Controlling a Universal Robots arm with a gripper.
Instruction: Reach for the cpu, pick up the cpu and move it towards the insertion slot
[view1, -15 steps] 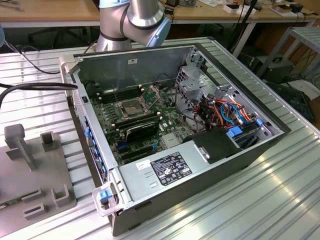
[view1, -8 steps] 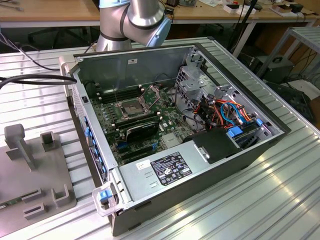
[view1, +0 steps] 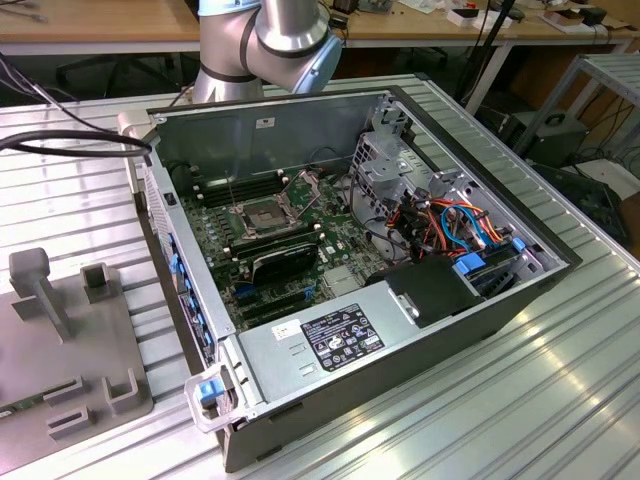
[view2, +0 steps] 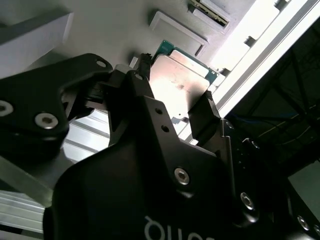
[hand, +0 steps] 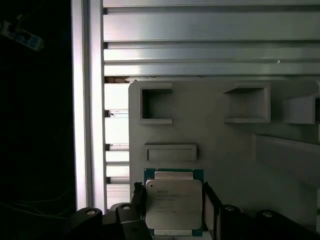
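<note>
1. The pincer (hand: 173, 212) is narrowed around the chip (hand: 174, 202). One black finger (hand: 137, 200) stands at each of two opposite edges, and both appear to touch, so it looks like a side grip.
2. In both wrist views the chip lies face up over a grey plate (hand: 225, 145), just beside a raised rectangular pad (hand: 170, 152). Whether it rests on the plate or has come clear of it cannot be told.
3. The socket (view1: 255, 215) sits on the board inside the open computer case (view1: 260, 125) on the ribbed tabletop (view1: 500, 400), its metal frame around a dark centre.
4. The chip is judged light, thin and rigid, with a smooth metal lid that gives little friction. The green rim (view2: 212, 75) is narrow, so the hold has to be square on the edges.
5. It is also judged fragile: the underside should stay untouched, and a hard squeeze or a tilt could let it slip or twist.
</note>
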